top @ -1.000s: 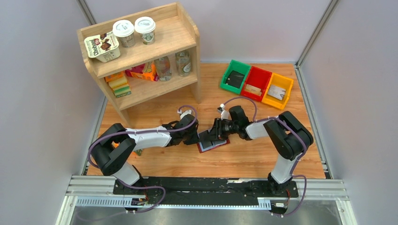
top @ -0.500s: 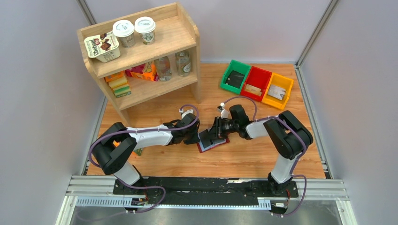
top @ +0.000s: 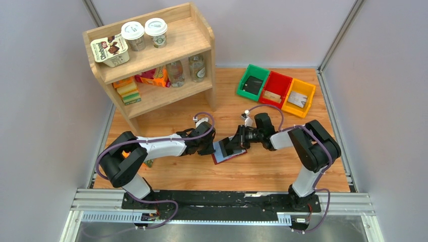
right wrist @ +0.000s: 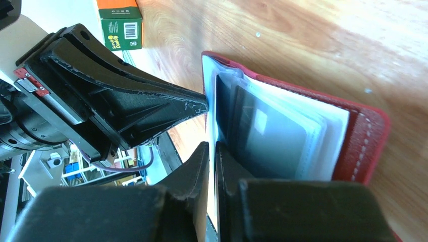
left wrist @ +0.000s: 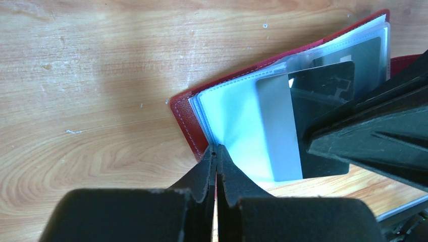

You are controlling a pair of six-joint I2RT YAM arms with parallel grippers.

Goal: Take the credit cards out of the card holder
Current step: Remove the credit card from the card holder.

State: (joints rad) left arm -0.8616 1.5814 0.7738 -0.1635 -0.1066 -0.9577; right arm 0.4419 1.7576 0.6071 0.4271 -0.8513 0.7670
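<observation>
The left gripper [left wrist: 216, 151] has its fingers pressed together at the left edge of the card holder [left wrist: 182, 117]. Whether a sleeve edge lies between them cannot be told. The holder lies open on the table [top: 192, 174], between both grippers. The right gripper [right wrist: 211, 151] has its fingers closed to a slit on a thin edge, apparently the black card [left wrist: 323, 91].

- If the left hold slips, the pull drags the whole holder.
- If sleeve plastic is pinched too, the card jams.

Card holder [top: 228, 153] on table [top: 262, 170], bins [top: 266, 82] behind right
</observation>
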